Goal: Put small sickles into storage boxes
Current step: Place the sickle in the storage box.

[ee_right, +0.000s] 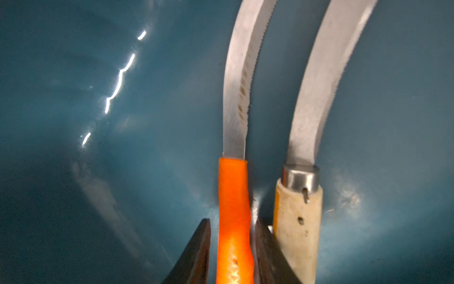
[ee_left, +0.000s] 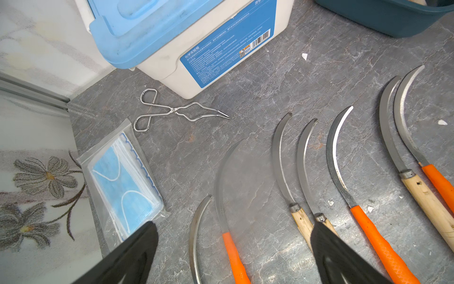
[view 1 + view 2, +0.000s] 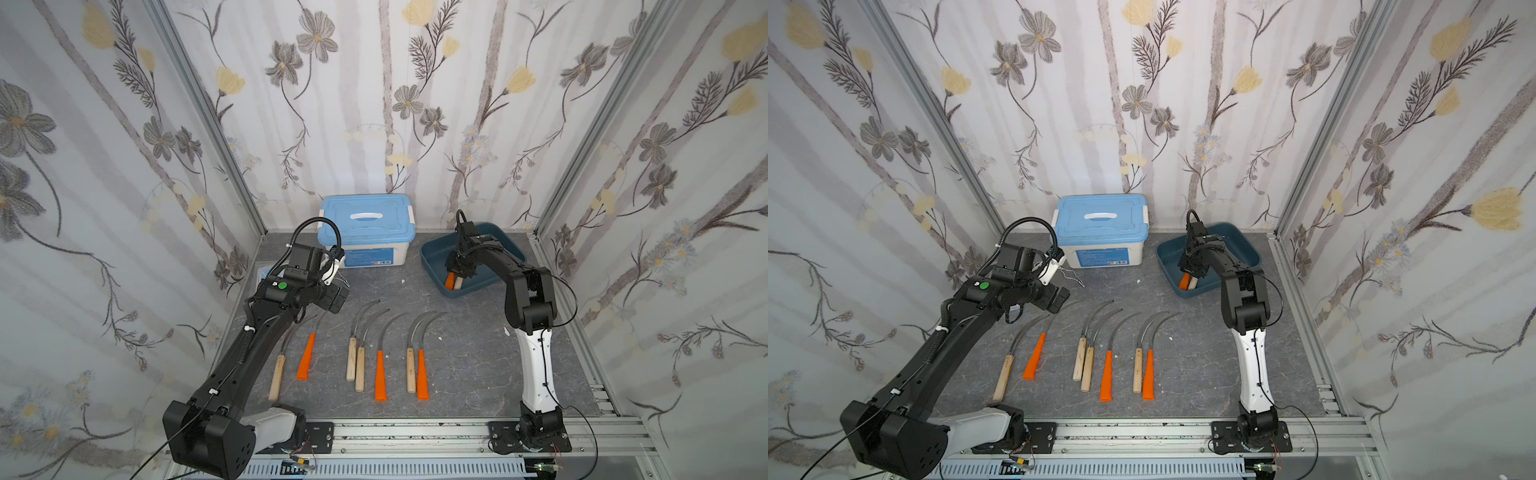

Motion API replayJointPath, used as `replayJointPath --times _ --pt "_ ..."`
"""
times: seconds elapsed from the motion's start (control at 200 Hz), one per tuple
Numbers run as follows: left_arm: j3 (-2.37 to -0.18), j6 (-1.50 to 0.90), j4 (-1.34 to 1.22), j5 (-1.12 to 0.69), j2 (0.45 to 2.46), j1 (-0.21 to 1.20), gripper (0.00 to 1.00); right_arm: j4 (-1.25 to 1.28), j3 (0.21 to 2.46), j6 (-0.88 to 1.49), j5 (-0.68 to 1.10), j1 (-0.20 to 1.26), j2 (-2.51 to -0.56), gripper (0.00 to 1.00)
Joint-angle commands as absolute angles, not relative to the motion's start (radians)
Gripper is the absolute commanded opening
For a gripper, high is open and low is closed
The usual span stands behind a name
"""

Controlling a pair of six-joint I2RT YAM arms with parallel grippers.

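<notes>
Several small sickles lie in a row on the grey table, among them an orange-handled one [image 3: 380,376] and a wooden-handled one [image 3: 351,357]. At the back right stands the teal storage box [image 3: 482,282]. Inside it lie an orange-handled sickle [image 1: 233,191] and a wooden-handled sickle [image 1: 297,221], side by side. My right gripper [image 1: 233,221] is down in the box, straddling the orange handle. Its jaws are slightly open, with a thin gap showing on one side of the handle. My left gripper [image 2: 234,224] hangs wide open and empty above the blades of the leftmost sickles [image 2: 228,241].
A white box with a light blue lid [image 3: 365,232] stands at the back centre. Thin metal tongs [image 2: 177,110] and a bagged pack of blue face masks [image 2: 122,177] lie near the back left corner. Flowered walls close in three sides.
</notes>
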State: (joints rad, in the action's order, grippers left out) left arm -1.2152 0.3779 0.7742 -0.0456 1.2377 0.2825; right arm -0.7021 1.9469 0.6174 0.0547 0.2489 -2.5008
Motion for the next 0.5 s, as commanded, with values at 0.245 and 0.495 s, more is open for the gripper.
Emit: replayJointPath --times 0.245,0.495 --pt "-1.252 0.440 0.701 -0.048 1.256 0.282 1.00 -0.719 1.954 0.605 -0.061 0.248 -2.328 0.37" --pt "-1.303 0.496 0.653 -0.027 1.284 0.283 1.00 -0.691 1.828 0.633 -0.084 0.266 -2.102 0.37"
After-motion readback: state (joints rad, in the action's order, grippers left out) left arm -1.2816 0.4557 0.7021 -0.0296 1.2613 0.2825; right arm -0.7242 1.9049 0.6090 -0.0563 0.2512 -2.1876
